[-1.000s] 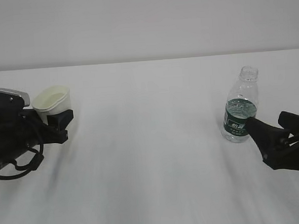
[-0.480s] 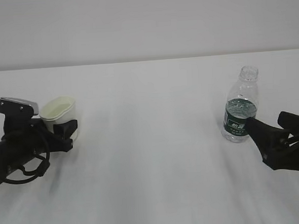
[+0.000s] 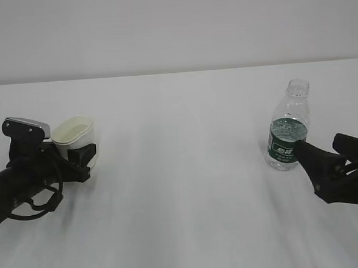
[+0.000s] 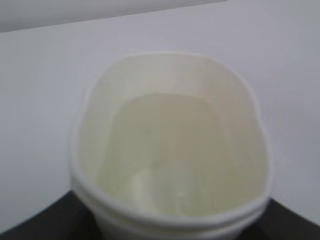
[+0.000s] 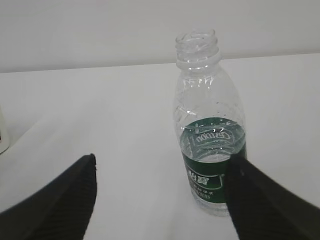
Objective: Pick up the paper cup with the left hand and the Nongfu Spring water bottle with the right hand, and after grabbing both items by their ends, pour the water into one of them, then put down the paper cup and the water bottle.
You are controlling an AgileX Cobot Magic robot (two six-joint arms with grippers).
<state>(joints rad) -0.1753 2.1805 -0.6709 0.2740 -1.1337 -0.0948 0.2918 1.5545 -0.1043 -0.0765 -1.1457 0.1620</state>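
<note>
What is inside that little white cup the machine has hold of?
The paper cup, squeezed oval in the left gripper, shows a pale cream inside with a faint glossy patch near the bottom. Whether that is water cannot be told; the view is blurred.

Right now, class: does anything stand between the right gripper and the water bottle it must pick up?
Nothing visible does. The right gripper is open, and the water bottle stands upright on the bare white table, close by its right-hand finger.

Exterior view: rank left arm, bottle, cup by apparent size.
1. left arm, largest, though nearer the camera.
2. bottle.
3. cup, partly hidden by the fingers; clearly smaller than the bottle in area.
</note>
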